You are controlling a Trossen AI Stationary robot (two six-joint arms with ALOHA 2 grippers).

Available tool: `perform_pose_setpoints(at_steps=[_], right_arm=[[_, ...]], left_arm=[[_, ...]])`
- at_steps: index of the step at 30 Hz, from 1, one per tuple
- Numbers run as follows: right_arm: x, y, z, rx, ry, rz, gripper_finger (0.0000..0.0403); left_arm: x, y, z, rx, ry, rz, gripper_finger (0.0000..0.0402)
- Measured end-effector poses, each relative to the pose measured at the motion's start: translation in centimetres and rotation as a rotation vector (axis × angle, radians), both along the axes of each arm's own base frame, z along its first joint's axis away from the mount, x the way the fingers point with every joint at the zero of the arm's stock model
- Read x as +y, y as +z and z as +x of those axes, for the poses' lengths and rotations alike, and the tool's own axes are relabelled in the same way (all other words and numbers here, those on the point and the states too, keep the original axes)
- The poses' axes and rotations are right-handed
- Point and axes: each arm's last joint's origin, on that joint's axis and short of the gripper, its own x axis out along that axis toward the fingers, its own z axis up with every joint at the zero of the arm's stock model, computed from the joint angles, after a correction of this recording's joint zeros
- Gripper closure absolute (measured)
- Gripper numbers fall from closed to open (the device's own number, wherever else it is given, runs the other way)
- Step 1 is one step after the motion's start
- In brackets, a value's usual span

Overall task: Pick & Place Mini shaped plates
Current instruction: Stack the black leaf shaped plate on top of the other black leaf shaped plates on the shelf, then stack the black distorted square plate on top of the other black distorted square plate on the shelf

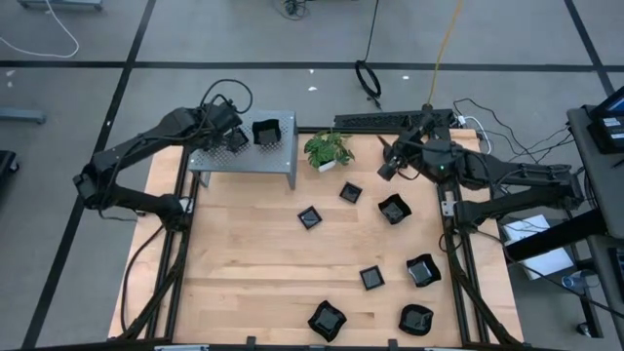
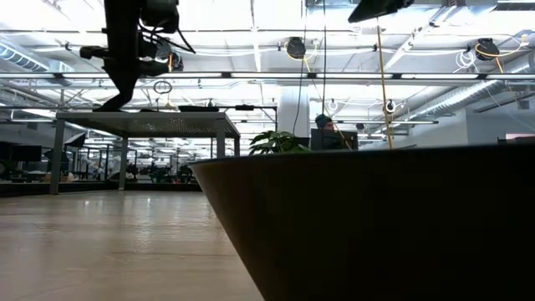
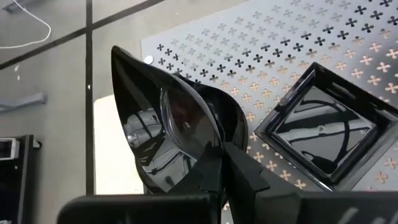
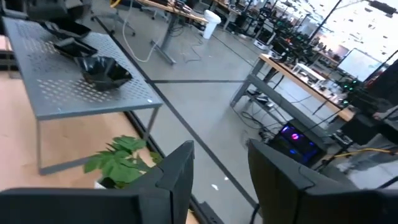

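Over the grey perforated shelf at the table's far left, my left gripper is shut on a black wavy-edged mini plate. Beside it a square black plate rests flat on the shelf top. Several more black plates lie on the wooden table, among them one at the centre and one near the front edge. My right gripper hangs open and empty above the table's far right, near the plant. My left gripper pinches the wavy plate's rim between its two fingers, slanting down from above. The plate stands tilted, its hollow side toward the camera. Whether its lower edge touches the shelf, I cannot tell.
A small green potted plant stands at the shelf's right end. One black plate stands close before the low camera and blocks its right half. Cables and a power strip lie just beyond the table's far edge.
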Motion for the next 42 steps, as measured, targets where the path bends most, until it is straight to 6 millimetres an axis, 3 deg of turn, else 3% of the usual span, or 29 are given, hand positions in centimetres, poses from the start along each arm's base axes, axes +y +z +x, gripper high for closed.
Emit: perform_pose_setpoints(at_steps=[15, 26, 33, 42], right_arm=[[-0.5, 0.0, -0.1, 0.053, -0.010, -0.049, 0.0264], [-0.5, 0.0, -0.1, 0.080, -0.003, -0.072, 0.0264], [-0.5, 0.0, -0.1, 0.044, -0.013, -0.040, 0.0264], [-0.6, -0.8, -0.4, -0.072, -0.075, 0.150, 0.0264]], left_arm=[[0.7, -1.3, 1.0, 0.057, 0.005, -0.036, 0.0375], [0.6, -1.2, 0.9, 0.109, -0.059, -0.060, 0.0267], [0.5, 1.1, 1.2, 0.060, -0.107, -0.061, 0.0222], [0.0, 5.3, 2.3, -0.195, -0.206, -0.060, 0.0215]])
